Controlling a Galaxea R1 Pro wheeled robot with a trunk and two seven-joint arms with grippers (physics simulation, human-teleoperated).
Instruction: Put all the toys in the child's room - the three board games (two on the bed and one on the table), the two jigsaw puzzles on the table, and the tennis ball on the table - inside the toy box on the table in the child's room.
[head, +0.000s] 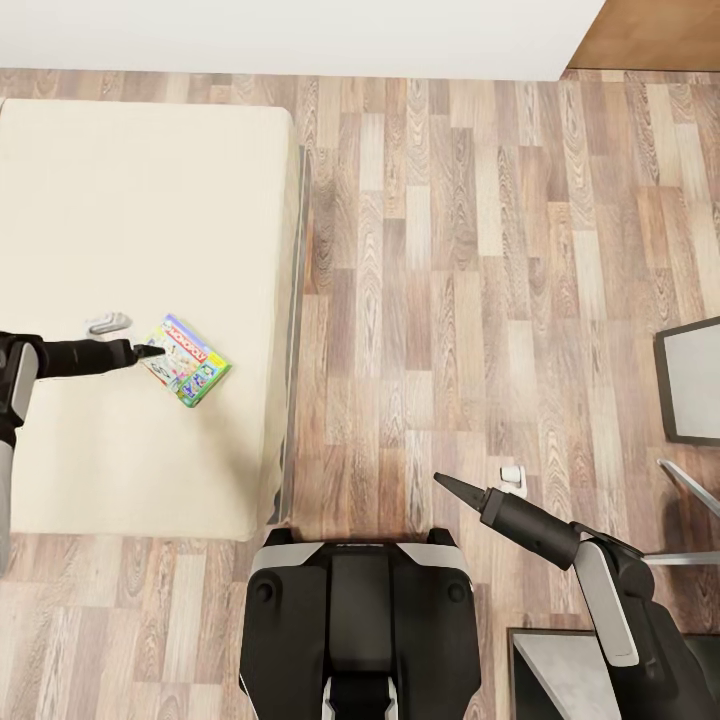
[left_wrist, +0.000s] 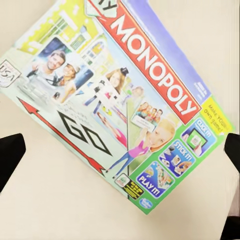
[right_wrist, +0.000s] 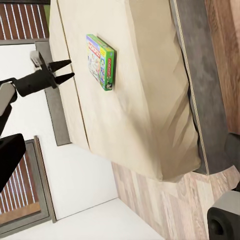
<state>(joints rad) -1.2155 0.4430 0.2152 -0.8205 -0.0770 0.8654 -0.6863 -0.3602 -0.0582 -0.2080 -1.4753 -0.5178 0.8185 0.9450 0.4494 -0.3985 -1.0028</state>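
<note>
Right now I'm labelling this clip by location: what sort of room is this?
Probably a bedroom, likely a child's: a wide cream bed stands on a wood-plank floor, and a Monopoly board game lies on the bed by the open left gripper.

Wood-plank floor (head: 480, 300) runs across the room, in mixed brown and grey boards. A cream bed (head: 130, 220) fills the side from nine to eleven o'clock, its dark frame (head: 297, 330) edging the mattress. A white wall (head: 300, 35) closes off twelve o'clock, with a brown panel (head: 650, 30) at one. Grey-topped furniture (head: 695, 385) sits at three o'clock. Light is even and soft.
</note>
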